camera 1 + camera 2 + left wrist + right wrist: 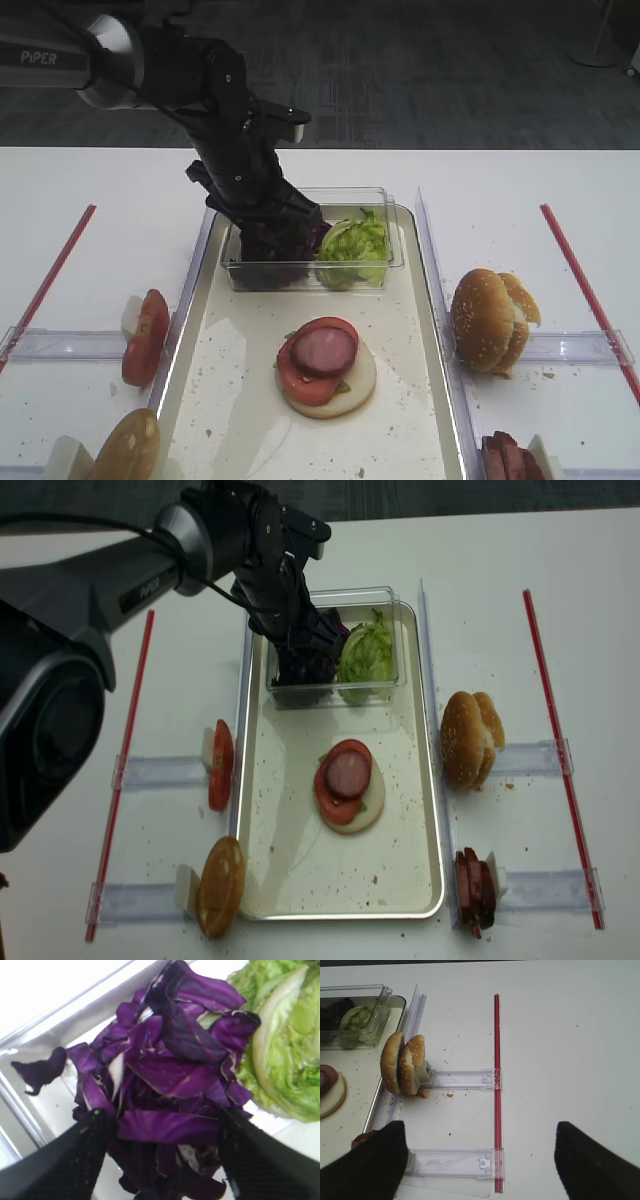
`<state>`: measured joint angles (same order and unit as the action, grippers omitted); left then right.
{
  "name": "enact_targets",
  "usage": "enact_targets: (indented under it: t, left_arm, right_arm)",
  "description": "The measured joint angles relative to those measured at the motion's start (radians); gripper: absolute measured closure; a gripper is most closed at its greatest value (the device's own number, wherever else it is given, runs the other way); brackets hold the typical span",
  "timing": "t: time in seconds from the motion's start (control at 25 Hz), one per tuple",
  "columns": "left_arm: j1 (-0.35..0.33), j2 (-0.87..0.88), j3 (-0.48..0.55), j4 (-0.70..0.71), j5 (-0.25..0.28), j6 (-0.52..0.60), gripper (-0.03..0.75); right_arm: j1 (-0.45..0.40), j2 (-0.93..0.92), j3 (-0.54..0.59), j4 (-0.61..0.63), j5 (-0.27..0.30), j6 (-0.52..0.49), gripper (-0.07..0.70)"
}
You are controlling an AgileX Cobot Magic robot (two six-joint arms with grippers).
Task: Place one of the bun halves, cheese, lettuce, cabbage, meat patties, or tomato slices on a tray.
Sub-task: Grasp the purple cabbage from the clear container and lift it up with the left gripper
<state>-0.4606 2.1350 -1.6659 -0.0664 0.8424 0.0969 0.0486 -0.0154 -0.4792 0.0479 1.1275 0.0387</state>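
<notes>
Red tomato slices [146,336] stand on the left of the table. Next, the left gripper [162,1152] reaches down into the clear box [390,235], its fingers spread wide around the purple cabbage [170,1085]. Green lettuce [352,250] sits beside it. The tray [410,420] holds a started burger [325,365]. The right gripper [480,1160] hangs spread apart over bare table.

Burger station, counted from my remote console.
I count one tray [255,880], one clear plastic box [385,685], one heap of purple cabbage [170,1080] and one clump of lettuce [365,652]. Bun halves: two standing at right [468,738], one at lower left [222,885], one flat under the stack [368,815]. Tomato slices: one stacked [330,790], some standing at left [220,765], number unclear. Meat patties: one stacked [350,772], a few at lower right [474,885].
</notes>
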Motion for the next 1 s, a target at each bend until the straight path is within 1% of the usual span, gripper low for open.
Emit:
enact_targets:
  t: [0.28, 0.44, 0.6, 0.8, 1.0]
  left_arm:
    - [0.0, 0.0, 0.0, -0.013, -0.013, 0.002, 0.28]
    - [0.0, 0.0, 0.0, -0.014, -0.013, 0.002, 0.321]
    - [0.0, 0.0, 0.0, -0.014, -0.001, 0.002, 0.346]
    - [0.0, 0.002, 0.0, -0.014, 0.012, 0.002, 0.349]
    - [0.0, 0.038, -0.001, -0.023, 0.028, 0.002, 0.349]
  right_arm:
    - [0.0, 0.0, 0.0, 0.0, 0.0, 0.0, 0.015]
    - [0.0, 0.0, 0.0, 0.0, 0.0, 0.0, 0.015]
    - [0.0, 0.0, 0.0, 0.0, 0.0, 0.0, 0.015]
    - [0.0, 0.0, 0.0, 0.0, 0.0, 0.0, 0.015]
    - [0.0, 0.0, 0.0, 0.0, 0.0, 0.0, 0.015]
